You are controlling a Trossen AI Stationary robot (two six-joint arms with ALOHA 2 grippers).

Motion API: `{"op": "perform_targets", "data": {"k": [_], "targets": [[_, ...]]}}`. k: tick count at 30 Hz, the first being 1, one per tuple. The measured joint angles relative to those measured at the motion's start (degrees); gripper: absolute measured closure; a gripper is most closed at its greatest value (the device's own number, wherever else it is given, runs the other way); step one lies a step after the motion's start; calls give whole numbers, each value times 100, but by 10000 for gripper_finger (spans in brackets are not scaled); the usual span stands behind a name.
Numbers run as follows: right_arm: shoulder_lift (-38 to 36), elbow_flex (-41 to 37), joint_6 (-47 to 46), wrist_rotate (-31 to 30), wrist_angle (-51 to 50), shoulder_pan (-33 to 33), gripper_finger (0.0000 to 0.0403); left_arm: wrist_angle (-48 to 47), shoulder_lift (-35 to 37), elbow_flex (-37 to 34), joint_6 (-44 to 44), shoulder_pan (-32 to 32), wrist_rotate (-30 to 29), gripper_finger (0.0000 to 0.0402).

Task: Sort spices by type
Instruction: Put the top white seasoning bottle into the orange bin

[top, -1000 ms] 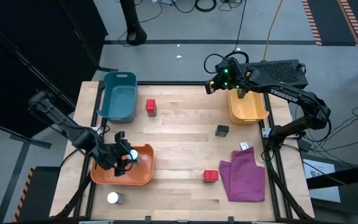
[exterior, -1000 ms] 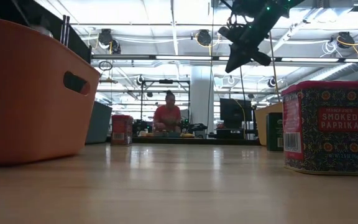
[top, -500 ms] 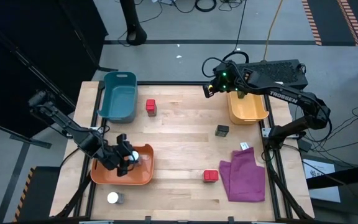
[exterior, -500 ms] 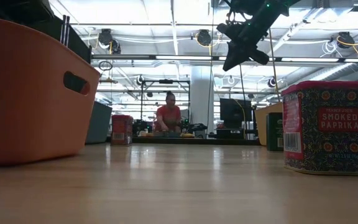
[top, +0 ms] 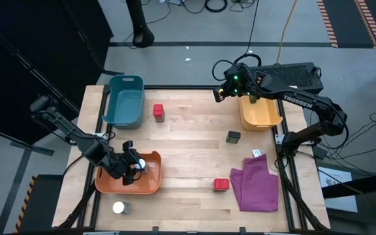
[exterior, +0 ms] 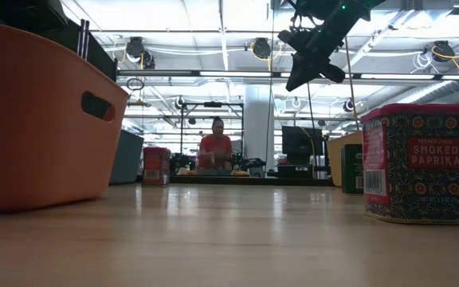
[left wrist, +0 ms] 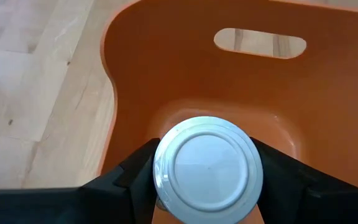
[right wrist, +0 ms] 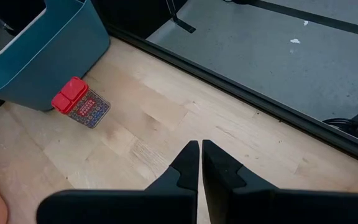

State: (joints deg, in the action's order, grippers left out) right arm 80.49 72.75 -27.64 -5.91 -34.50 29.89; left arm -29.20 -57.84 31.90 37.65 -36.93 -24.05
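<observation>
My left gripper (top: pixel 134 163) is shut on a clear jar with a white round lid (left wrist: pixel 207 169), inside the orange bin (top: pixel 150 184) at the near left. A second jar (top: pixel 118 207) stands on the table in front of that bin. One red box (top: pixel 158 112) stands beside the teal bin (top: pixel 124 99), another (top: pixel 221 185) next to the purple cloth. A dark grey box (top: pixel 233 136) stands right of centre. My right gripper (right wrist: pixel 200 163) hangs shut and empty, high over the far edge. My left gripper pinches the jar between its two fingers (left wrist: pixel 135 175), one on each side, just under the lid's rim (left wrist: pixel 159 171). The fingers slant down from the table's left into the orange bin. The jar stands upright; whether its base is on the bin's floor I cannot tell.
A yellow bin (top: pixel 260 112) stands at the far right, the purple cloth (top: pixel 256 184) at the near right. Bare wood lies across the table's middle. A person (exterior: pixel 216 150) sits far off in the room behind the table.
My left gripper has sunk a little into the orange bin with the jar, which stays upright, and has then kept still.
</observation>
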Motion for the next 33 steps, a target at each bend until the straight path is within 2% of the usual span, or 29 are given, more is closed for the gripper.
{"op": "perform_targets", "data": {"k": [14, 21, 33], "targets": [[0, 0, 27, -2, 0, 0, 403, 86, -348, 13, 123, -2, -91, 193], [0, 0, 27, -2, -2, 2, 403, 1, -356, 8, 251, 0, -143, 162], [0, 0, 29, -2, -2, 2, 403, -19, -336, 27, 216, 0, 135, 155]]}}
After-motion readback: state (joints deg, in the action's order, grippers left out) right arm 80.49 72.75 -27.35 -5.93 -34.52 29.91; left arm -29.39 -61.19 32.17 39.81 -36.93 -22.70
